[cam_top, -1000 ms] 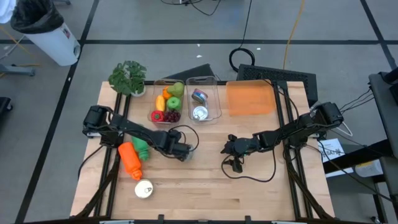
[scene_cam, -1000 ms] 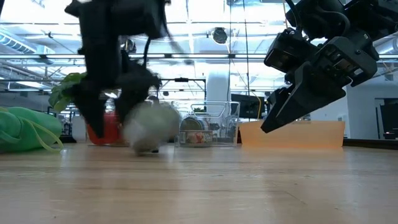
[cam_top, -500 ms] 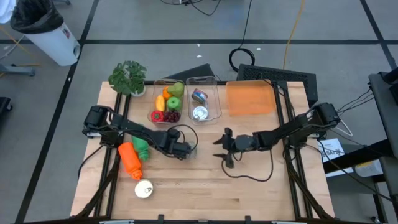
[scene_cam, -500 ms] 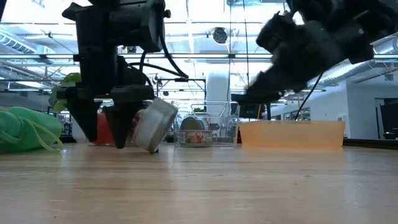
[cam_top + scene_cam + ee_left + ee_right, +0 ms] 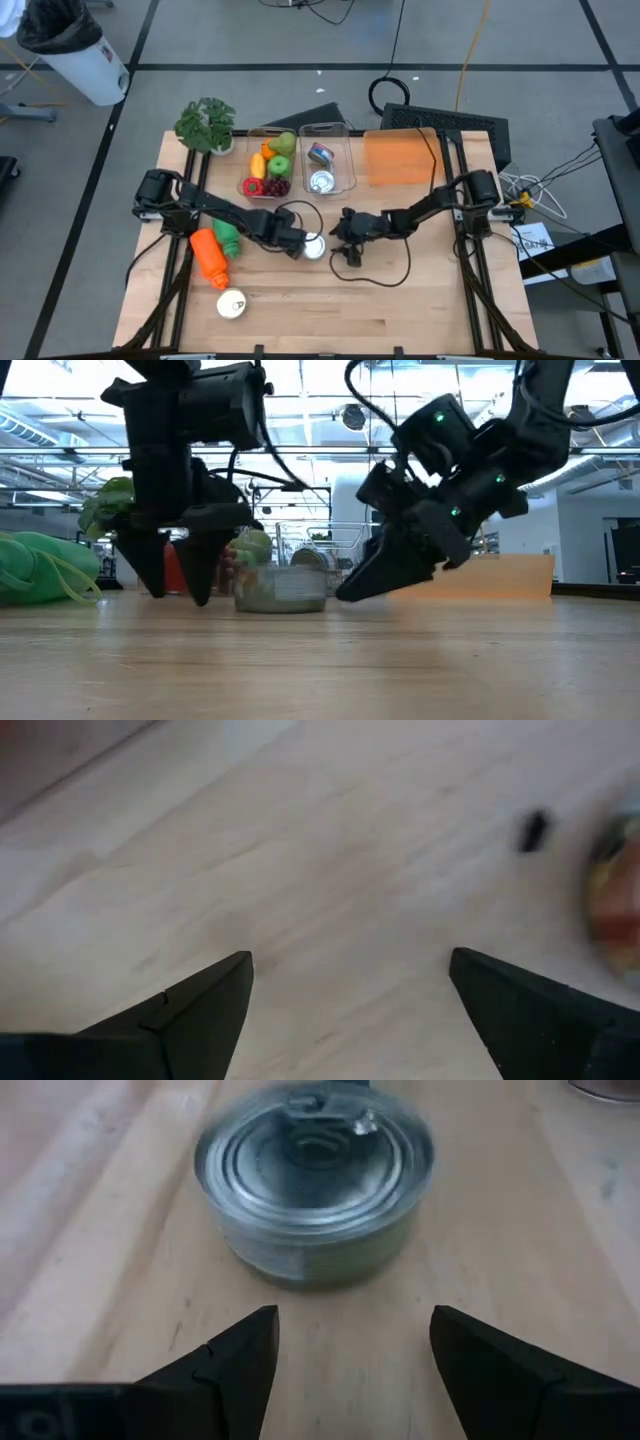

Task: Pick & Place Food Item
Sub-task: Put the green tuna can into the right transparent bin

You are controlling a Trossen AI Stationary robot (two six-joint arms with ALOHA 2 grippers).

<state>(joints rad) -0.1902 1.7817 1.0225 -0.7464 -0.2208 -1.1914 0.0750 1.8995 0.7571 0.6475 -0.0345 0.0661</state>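
**Can between both grippers**

Flat round silver metal tin can (image 5: 314, 246) sits upright on wooden table (image 5: 400, 310), mid-table. Left gripper (image 5: 293, 243) just left of it, fingers apart, empty. Right gripper (image 5: 343, 232) just right, fingers apart, nothing held.

A grey floor (image 5: 300, 40) crossed by dark tape lines is surrounding the wooden table (image 5: 400, 310). A white bin (image 5: 75, 55) lined with a black bag is standing near the floor's far left corner. Black and yellow cables (image 5: 465, 50) are trailing across the floor beyond the table's far edge. In the low view, ceiling beams (image 5: 320, 455) and bright overhead light are filling the hall, with a white column (image 5: 350, 500) standing behind.
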